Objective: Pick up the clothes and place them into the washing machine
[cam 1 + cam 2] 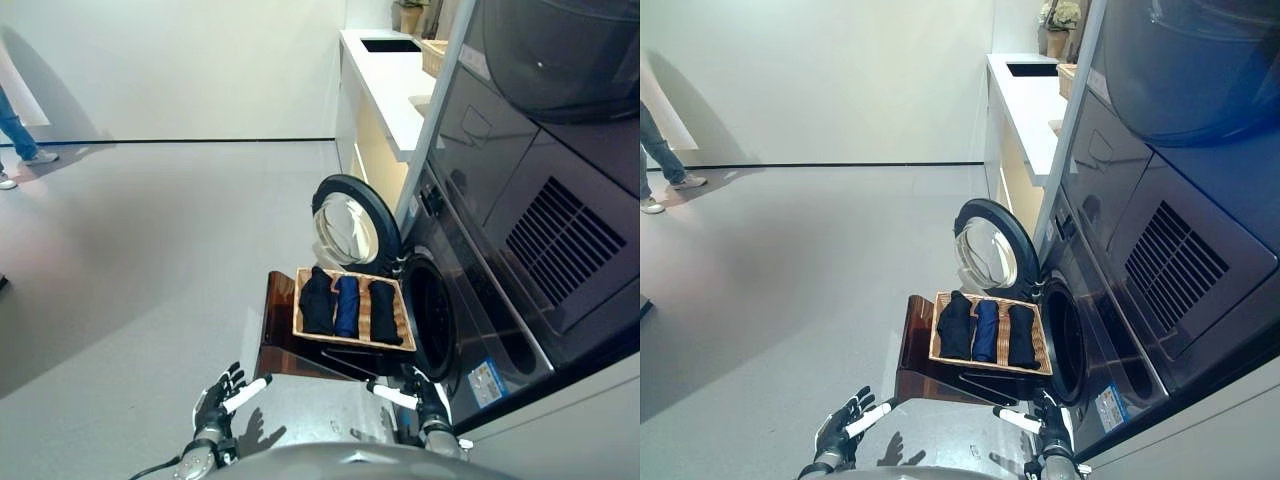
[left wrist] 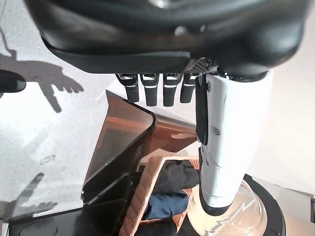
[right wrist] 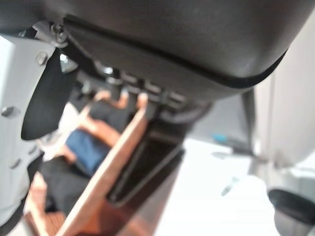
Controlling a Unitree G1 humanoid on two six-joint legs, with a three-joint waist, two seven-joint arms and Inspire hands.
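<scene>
Nothing is picked up yet: the left hand [image 1: 222, 398] and the right hand [image 1: 418, 396] both hover low and near, fingers loose and empty. Three folded clothes [image 1: 348, 306] lie side by side in a wicker basket [image 1: 299, 312] on a dark stand [image 1: 277, 340], just beyond the hands. The washing machine [image 1: 470, 290] gapes at right with its door [image 1: 353, 222] swung wide, so the next move, I'd judge, is a forward reach.

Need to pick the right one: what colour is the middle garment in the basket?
Blue, between two black ones; the middle garment shows best in the left eye view.
</scene>
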